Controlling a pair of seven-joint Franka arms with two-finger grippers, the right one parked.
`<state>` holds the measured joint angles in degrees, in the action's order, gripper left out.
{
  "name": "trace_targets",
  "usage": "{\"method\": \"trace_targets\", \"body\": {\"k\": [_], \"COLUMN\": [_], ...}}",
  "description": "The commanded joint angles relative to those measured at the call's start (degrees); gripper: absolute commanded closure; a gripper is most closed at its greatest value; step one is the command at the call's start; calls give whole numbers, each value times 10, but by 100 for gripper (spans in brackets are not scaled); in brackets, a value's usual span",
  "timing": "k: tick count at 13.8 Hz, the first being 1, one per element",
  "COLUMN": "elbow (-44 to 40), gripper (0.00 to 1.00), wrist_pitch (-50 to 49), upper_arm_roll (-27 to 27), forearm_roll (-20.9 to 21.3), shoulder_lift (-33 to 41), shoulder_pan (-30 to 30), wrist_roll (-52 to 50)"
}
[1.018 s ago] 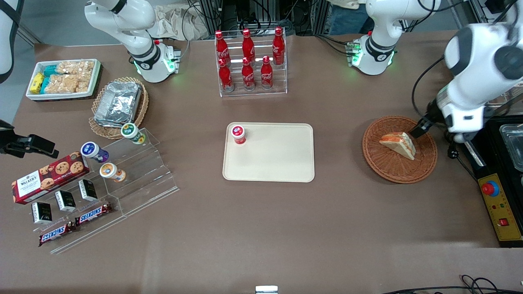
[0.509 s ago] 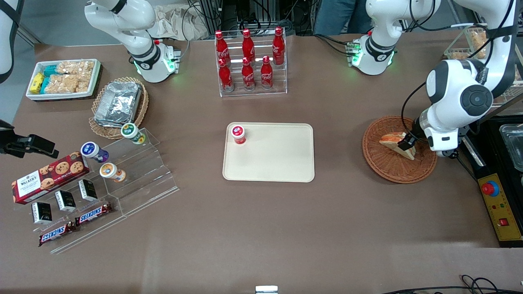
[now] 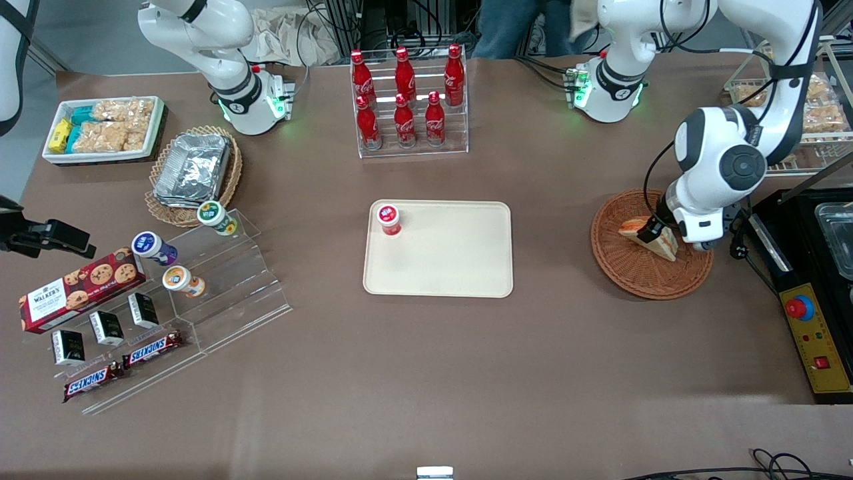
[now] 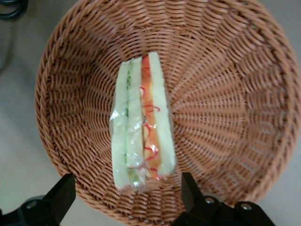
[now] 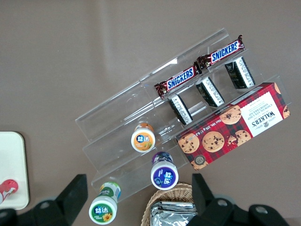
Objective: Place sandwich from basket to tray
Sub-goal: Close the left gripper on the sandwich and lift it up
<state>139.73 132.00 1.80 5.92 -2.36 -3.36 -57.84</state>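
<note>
The sandwich (image 3: 661, 245), a clear-wrapped white-bread wedge with orange-red and green layers, lies in the round reddish-brown wicker basket (image 3: 633, 273) toward the working arm's end of the table. It also shows in the left wrist view (image 4: 141, 122), in the basket (image 4: 225, 108). My left gripper (image 3: 650, 233) hangs open just over the sandwich, its black fingers (image 4: 195, 195) standing either side of the sandwich's end without touching it. The cream-beige tray (image 3: 453, 260) lies at the table's middle, beside the basket.
A small red-capped bottle (image 3: 388, 219) stands on the tray's corner. A clear rack of red cola bottles (image 3: 408, 100) stands farther from the camera than the tray. A black and yellow control box (image 3: 814, 333) sits beside the basket at the table's edge.
My left gripper has come down and moved over the basket, from its rim to straddling the sandwich. The sandwich has not moved.
</note>
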Motion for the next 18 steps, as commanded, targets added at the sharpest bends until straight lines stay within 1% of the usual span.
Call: {"method": "trace_targets", "body": {"k": [1,2,3,4,5,6,7,9,10,11,13,15,17,18], "elbow": [2,1,0,0,-1,-2,-2,-4,-7,-16,-55,-129,-232,-260], "gripper": [0,0,2,16,40,82,100,100,100,100,100,100,100,100], "wrist_pitch": [35,48,58,68,75,76,79,74,63,32,-66,-166,-284,-319], "upper_arm_roll": [0,1,6,12,15,19,21,20,18,16,12,-7,-29,-36], "forearm_roll": [23,23,23,23,23,23,23,22,22,23,18,6,-51,-66], "shoulder_lift": [-26,-34,-41,-45,-47,-50,-50,-40,-16,13,49,60,52,49], "shoulder_pan": [2,2,2,2,2,2,2,2,1,-2,-6,-13,-27,-30], "wrist_roll": [-35,-35,-35,-36,-36,-36,-36,-34,-26,-13,35,73,143,185]}}
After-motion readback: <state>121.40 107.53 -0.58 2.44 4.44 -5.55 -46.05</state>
